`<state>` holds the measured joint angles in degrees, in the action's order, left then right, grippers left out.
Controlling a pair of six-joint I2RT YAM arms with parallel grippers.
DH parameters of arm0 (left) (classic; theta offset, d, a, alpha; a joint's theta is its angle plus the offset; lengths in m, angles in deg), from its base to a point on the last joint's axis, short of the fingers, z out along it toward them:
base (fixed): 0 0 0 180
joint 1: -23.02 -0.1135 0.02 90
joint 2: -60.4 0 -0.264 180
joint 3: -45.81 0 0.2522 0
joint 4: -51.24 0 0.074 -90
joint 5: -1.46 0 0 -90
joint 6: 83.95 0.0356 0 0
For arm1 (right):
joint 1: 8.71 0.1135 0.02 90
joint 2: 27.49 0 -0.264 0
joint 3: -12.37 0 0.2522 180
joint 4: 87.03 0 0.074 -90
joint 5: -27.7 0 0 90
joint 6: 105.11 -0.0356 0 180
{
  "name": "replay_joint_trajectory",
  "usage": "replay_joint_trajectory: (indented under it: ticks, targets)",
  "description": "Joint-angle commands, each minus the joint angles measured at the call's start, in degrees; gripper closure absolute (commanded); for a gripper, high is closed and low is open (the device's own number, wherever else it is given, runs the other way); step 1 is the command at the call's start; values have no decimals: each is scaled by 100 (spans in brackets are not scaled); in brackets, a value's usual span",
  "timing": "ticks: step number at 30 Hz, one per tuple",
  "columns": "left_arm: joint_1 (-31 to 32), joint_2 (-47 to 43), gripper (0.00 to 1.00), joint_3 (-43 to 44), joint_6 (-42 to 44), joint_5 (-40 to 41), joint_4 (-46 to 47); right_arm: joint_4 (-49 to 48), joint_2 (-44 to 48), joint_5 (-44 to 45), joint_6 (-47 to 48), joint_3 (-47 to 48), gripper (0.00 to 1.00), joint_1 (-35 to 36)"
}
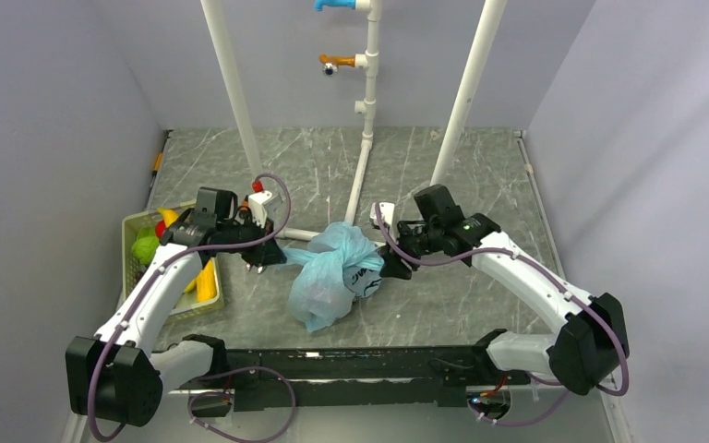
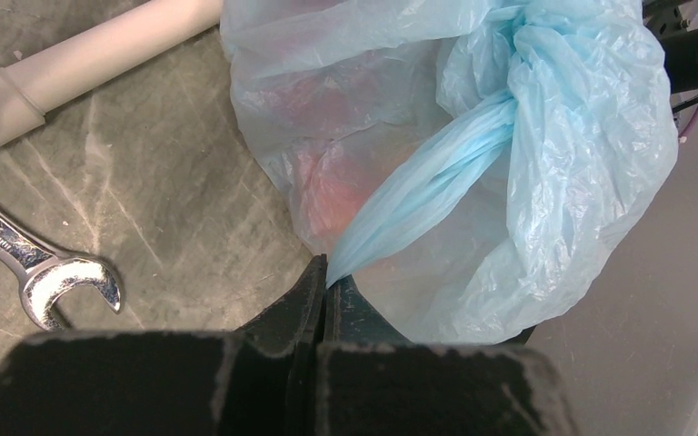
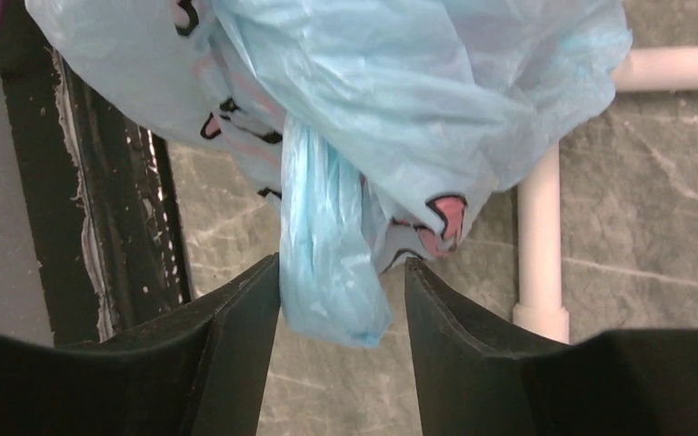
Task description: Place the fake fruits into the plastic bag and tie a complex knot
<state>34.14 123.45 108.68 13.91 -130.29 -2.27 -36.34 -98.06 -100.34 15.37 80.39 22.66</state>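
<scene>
Bag of thin crinkly light-blue plastic sits on tabletop just beside white pipe — left end effector clenched on its twisted tail, likely tensioning knot; right end effector released, other tail loose between jaws.

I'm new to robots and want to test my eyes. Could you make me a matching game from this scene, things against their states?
1 left claw
2 right claw
3 wrench
4 basket

A holds fruit, far left
B open, bag tail in its gap
C shut on the other bag tail
D lies flat near a white pipe

Pairs: 1-C, 2-B, 3-D, 4-A
</scene>
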Motion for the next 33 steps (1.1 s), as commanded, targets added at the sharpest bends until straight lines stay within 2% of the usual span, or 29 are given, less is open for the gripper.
replay_joint_trajectory:
  ticks: [1,3,8,10,11,12,16,21,28,33]
  targets:
    - [14,-47,100,110,-43,-142,229,-692,-75,453,-280,-39,45,348]
    - [14,-36,100,106,-100,-83,268,-703,-139,638,-223,-62,45,440]
    - [-8,-44,100,153,-126,153,203,-329,-79,1049,110,-79,58,457]
    - [-62,-75,100,169,-122,169,163,-117,22,1184,217,-65,80,435]
    - [-87,-91,100,178,-130,196,135,-41,84,1230,255,-57,97,413]
    - [-114,-116,100,174,-135,276,115,33,168,1263,284,-44,100,396]
    - [-306,-176,100,204,11,770,-141,311,417,1434,423,27,100,304]
    - [-959,-160,100,448,510,1589,-545,767,674,1698,830,-110,100,-86]
    - [-2093,-78,100,215,1800,2008,-719,1040,1285,2045,2072,-1229,100,-1078]
    - [-2401,15,100,-224,2353,2187,-531,904,1583,2145,2572,-2005,100,-1446]
